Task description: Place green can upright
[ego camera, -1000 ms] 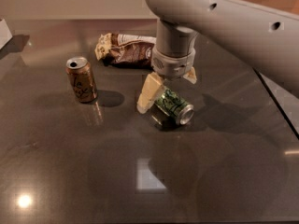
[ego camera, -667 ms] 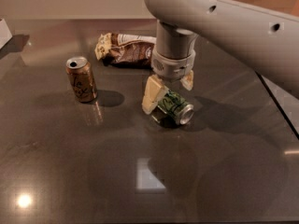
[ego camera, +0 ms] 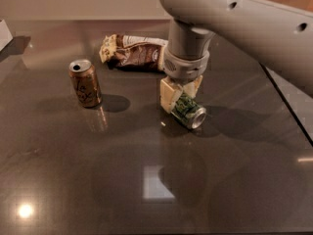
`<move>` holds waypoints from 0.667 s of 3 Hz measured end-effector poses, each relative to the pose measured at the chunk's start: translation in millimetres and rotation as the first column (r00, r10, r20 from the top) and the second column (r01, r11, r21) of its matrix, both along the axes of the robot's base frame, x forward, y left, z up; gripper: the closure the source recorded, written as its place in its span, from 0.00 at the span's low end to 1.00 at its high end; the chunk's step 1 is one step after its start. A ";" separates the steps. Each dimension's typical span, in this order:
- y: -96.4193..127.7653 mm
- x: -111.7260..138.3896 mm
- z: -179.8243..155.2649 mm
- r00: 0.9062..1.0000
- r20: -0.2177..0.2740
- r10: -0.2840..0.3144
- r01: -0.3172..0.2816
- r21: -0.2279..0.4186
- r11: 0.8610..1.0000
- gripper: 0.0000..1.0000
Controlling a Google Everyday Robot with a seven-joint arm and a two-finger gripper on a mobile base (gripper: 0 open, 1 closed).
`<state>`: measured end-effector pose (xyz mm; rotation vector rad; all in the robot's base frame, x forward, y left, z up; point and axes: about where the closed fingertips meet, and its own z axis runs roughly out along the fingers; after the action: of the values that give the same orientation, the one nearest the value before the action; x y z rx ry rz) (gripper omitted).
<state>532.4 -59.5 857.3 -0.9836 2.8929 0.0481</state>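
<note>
The green can (ego camera: 189, 111) lies on its side on the dark table (ego camera: 98, 180), just right of centre, with its silver end facing the lower right. My gripper (ego camera: 179, 100) comes down on it from above. Its cream fingers (ego camera: 167, 95) stand on either side of the can's far part and are closing on it. The can's upper end is hidden behind the fingers. The can rests on the tabletop.
A brown-gold can (ego camera: 85, 83) stands upright to the left. A crumpled brown and white snack bag (ego camera: 134, 53) lies behind the gripper. A white object (ego camera: 4, 33) sits at the far left edge. The table's right edge (ego camera: 288, 111) runs diagonally.
The fingers have drawn in from a wider spread and are now closing on the green can. The can has stayed lying in nearly the same place.
</note>
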 end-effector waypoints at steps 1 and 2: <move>-7.4 -3.5 28.9 0.994 0.092 0.050 -0.060 0.104 0.993 0.88; -15.8 -7.1 63.2 0.968 0.233 0.091 -0.149 0.245 0.958 1.00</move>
<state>525.3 -75.3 920.4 -1.0411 2.5428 0.3003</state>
